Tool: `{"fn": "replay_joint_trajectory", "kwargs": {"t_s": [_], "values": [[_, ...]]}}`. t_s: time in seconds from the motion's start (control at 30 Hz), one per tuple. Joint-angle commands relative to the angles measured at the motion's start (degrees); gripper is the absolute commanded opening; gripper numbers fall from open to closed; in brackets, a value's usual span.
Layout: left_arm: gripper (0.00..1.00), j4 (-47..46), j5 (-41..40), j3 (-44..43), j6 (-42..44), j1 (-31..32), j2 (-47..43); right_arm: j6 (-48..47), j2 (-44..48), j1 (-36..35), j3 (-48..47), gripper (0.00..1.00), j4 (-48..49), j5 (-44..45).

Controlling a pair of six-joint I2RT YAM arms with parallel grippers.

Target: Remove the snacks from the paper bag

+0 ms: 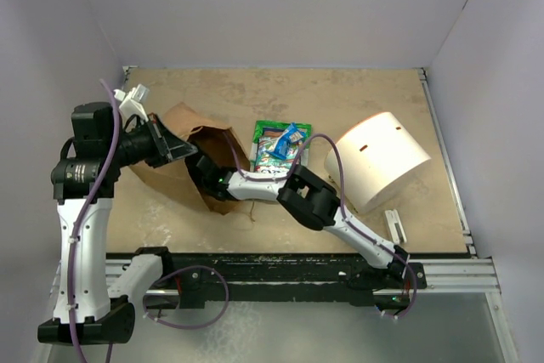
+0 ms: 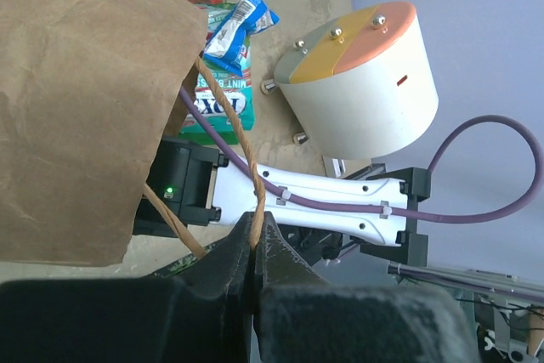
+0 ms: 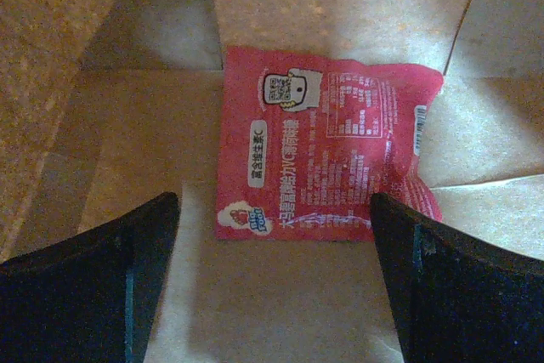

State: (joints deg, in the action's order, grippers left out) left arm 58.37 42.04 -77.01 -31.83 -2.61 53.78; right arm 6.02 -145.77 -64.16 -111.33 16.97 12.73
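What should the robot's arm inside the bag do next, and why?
Probably the right gripper should ease forward and close on the red packet. It is open, and the packet lies flat on the floor of the paper bag, just ahead between its fingers. The left gripper is shut on the handle, which seems to hold the bag open.

The overhead camera looks down from behind the arm bases over the whole table [image 1: 340, 99]. The left wrist camera sits close outside the paper bag [image 1: 183, 118] [image 2: 76, 99], facing the white cylinder [image 1: 378, 159] [image 2: 365, 99] and loose packets [image 1: 274, 146] [image 2: 223, 99], all of which the overhead view also shows. The right wrist camera looks from close up inside the bag at a red packet [image 3: 323, 150].
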Motion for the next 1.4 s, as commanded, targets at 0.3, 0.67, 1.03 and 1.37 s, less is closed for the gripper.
{"fn": "replay_joint_trajectory", "kwargs": {"t_s": [0.3, 0.67, 1.03, 1.37], "values": [[0.00, 1.9, -2.4, -3.4, 1.8, -0.1, -2.3, 7.1, -1.5, 4.4, -0.4, 0.31, -4.3, -7.5], [0.00, 6.7, -13.4, -2.2, 3.7, -0.1, -3.1, -1.1, 5.9, 3.6, 0.2, 0.00, -2.6, -6.1], [0.00, 7.6, -20.2, -0.6, 3.0, -0.2, -3.5, -13.5, 8.3, -2.6, 0.4, 0.00, -1.2, 12.6], [0.00, 8.2, -22.9, -4.5, 5.2, -0.1, -2.4, -9.7, 11.7, -2.5, 4.5, 0.00, -3.1, 9.2]]}}
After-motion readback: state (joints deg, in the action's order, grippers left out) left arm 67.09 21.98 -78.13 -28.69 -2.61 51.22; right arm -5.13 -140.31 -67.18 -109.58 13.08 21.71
